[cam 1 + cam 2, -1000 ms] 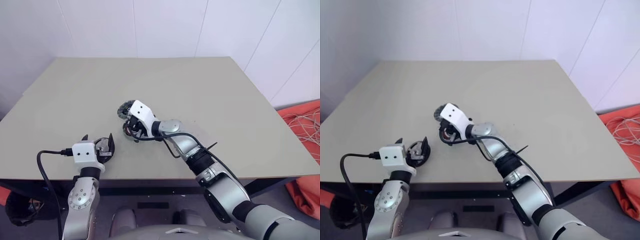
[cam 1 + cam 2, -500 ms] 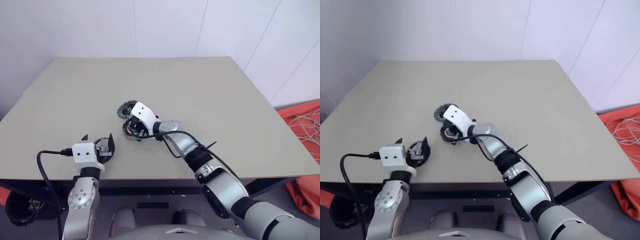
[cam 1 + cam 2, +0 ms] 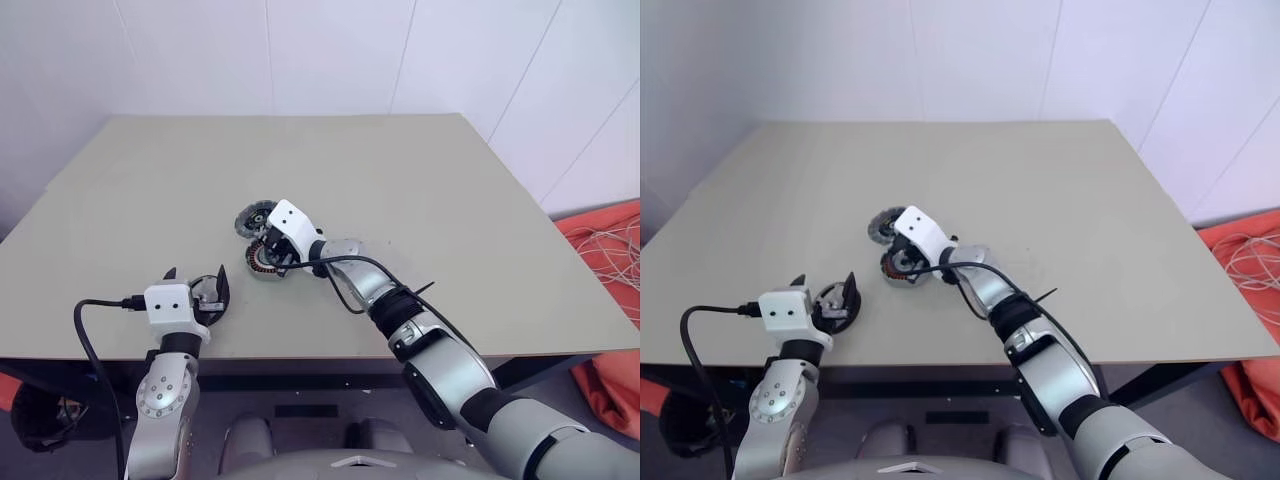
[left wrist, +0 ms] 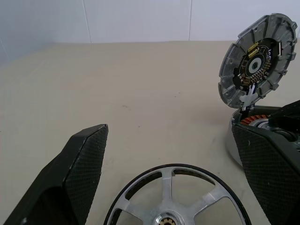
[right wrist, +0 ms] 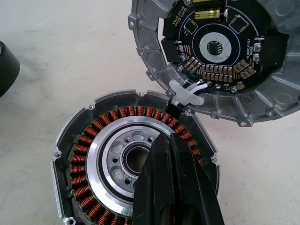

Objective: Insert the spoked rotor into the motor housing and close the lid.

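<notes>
From the head view, the motor housing [image 3: 262,259] sits mid-bench [image 3: 420,190], its lid [image 3: 250,219] open at 11 o'clock, the right tool [image 3: 272,262] over it. The left wrist view shows the left tool [image 4: 173,187] released around the spoked rotor [image 4: 174,199]. In the right wrist view, the clenched, empty right tool is above the housing's windings.

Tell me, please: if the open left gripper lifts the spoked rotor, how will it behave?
The spoked rotor looks like rigid metal, so probably it will not bend. Its smooth thin rim may slip between the fingers. Being round, it could roll if dropped on edge.
</notes>
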Robot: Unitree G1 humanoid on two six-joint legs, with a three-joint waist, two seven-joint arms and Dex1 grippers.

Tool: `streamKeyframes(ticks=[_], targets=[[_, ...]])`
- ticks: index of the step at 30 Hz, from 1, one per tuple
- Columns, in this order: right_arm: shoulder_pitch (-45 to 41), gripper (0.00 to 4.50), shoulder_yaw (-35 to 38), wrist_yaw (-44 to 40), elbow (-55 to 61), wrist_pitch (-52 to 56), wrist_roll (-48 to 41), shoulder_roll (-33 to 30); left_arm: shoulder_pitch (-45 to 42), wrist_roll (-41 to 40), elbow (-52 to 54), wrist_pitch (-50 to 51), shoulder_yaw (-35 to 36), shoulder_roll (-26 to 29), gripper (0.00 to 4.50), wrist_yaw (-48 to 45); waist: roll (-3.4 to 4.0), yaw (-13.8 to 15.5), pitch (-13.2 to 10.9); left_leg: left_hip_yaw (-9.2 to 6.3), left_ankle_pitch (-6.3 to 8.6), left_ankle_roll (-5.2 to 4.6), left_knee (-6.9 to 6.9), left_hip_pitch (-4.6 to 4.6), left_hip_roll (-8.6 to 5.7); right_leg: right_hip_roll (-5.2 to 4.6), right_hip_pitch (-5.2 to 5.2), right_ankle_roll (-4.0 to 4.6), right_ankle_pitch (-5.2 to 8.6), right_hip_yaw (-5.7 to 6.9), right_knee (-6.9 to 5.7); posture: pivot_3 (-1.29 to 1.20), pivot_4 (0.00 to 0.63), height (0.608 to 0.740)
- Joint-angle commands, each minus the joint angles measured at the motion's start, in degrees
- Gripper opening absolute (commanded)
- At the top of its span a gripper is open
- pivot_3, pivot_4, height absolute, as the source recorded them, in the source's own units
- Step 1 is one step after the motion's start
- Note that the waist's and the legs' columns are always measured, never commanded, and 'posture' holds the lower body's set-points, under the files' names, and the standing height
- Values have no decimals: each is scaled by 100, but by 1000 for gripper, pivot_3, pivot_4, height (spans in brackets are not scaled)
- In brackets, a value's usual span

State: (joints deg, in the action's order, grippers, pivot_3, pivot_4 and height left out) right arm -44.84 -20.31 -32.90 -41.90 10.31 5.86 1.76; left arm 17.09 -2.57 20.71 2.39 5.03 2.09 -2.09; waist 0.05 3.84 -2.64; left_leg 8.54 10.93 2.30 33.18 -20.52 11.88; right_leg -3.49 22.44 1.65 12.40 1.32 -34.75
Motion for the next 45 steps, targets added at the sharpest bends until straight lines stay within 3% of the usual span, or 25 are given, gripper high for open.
streamKeyframes(ticks=[1,11,17,29,37,45], targets=[[-28,38,122,-6,157,-65,-17,-19,-5,24,162,-78,-16,24,4500,5,0,0,0,0,0,0,0,0,0,0,0,0,0,0,0,0,0,740],[1338,38,681,-1095,2813,370,-1138,-875,468,-84,465,-351,38,94,4500,-163,-4,14,0,-1,1,-2,0,-9,0,0,1,1,0,1,5,0,0,740],[1855,38,929,-1307,3931,983,-1713,-1189,718,-333,621,-401,87,147,4500,-357,-4,-6,-1,1,0,-1,-1,7,0,7,-3,-38,23,-1,3,0,0,740],[2145,38,1092,-1666,4554,1291,-2325,-1690,1423,-966,848,-68,39,292,4500,-849,-8,10,0,1,-1,2,-1,27,-1,6,-17,-41,24,-16,6,0,0,740],[2060,38,1018,-1498,4482,1312,-2303,-1611,1911,-2335,1118,752,143,244,4500,-1226,-7,6,-1,4,-1,3,-9,26,-1,18,-8,-39,25,-15,4,0,0,740],[2053,38,1006,-1426,4420,1335,-2266,-1578,1880,-3003,1387,1124,251,335,4500,-1268,-9,6,-2,3,-1,3,-8,31,-2,17,-12,-40,26,-20,7,0,0,740]])
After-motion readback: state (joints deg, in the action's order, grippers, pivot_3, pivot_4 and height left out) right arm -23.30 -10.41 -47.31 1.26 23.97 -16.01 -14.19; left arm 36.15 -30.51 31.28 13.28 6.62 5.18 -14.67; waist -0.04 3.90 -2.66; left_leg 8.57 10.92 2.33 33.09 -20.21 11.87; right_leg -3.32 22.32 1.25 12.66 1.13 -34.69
